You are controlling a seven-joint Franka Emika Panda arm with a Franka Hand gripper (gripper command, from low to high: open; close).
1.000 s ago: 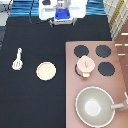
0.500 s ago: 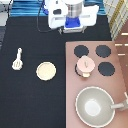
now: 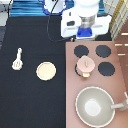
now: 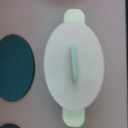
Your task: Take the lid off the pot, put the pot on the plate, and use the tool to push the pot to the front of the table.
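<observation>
Black table (image 3: 30, 95) is filling the exterior view's left and middle, with a pinkish-brown stove (image 3: 71, 85) lying along its right side. On the stove the pot (image 3: 85, 66) is sitting among four black burners (image 3: 102, 51), and the lid (image 3: 86, 63) is still covering it. In the wrist view the lid (image 4: 74, 65) is showing as a pale oval with a narrow ridge-like knob down its middle, and the pot's two side tabs (image 4: 74, 17) are sticking out beyond its rim, with a dark burner (image 4: 15, 67) just beside it.

Toward the exterior view's top, the gripper (image 3: 86, 31) is hanging above the stove's upper edge, apart from the pot; it is open.

On the table the plate (image 3: 46, 70) is lying bare, near the stove's left edge. Further left, the tool (image 3: 17, 59) is lying well apart from the gripper, untouched. A large grey pan (image 3: 93, 106) is sitting at the stove's bottom end.

No brand, label or writing is legible anywhere.
</observation>
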